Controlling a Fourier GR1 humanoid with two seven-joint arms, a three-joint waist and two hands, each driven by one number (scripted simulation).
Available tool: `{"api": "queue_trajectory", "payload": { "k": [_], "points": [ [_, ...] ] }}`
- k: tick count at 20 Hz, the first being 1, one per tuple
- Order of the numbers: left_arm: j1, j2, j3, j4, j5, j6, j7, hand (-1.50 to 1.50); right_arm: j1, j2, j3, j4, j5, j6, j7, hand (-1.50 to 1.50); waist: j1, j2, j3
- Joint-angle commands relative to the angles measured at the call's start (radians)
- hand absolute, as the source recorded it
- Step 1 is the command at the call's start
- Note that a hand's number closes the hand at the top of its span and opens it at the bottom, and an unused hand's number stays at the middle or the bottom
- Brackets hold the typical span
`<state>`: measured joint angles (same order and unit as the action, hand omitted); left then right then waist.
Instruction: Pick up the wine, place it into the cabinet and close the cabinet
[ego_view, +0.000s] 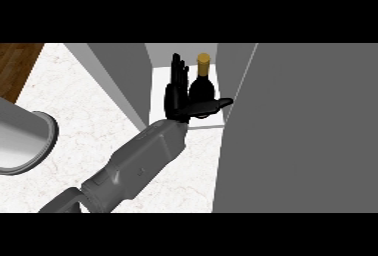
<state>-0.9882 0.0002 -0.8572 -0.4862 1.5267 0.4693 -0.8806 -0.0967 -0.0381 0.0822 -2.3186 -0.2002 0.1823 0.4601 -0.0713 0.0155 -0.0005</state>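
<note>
Placing step, near done: wine bottle (202, 85) stands upright inside the open cabinet (184, 75), on its white floor between the grey walls. Left hand (177, 97) sits just beside it, fingers straight and pointing up, thumb out across the bottle's base, apparently not clamped. Right hand unseen. Next, likely: back the hand out without tipping the bottle, then swing the big grey door (303, 130) shut.

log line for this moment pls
stage: placing | wine bottle: upright inside cabinet | hand: open beside bottle | door: open
</note>
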Motion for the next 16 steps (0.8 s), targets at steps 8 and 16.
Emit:
{"api": "queue_trajectory", "payload": {
  "k": [8,16],
  "points": [
    [0.065,0.000,-0.055,-0.051,-0.047,-0.017,-0.038,-1.50,0.091,0.017,0.042,-0.036,0.061,-0.007,-0.031,-1.50,0.043,-0.012,0.001],
    [0.164,0.000,-0.043,-0.180,-0.101,0.051,-0.079,-1.50,0.016,0.001,0.029,-0.107,0.047,-0.057,0.103,-1.50,0.052,-0.014,0.000]
  ]
}}
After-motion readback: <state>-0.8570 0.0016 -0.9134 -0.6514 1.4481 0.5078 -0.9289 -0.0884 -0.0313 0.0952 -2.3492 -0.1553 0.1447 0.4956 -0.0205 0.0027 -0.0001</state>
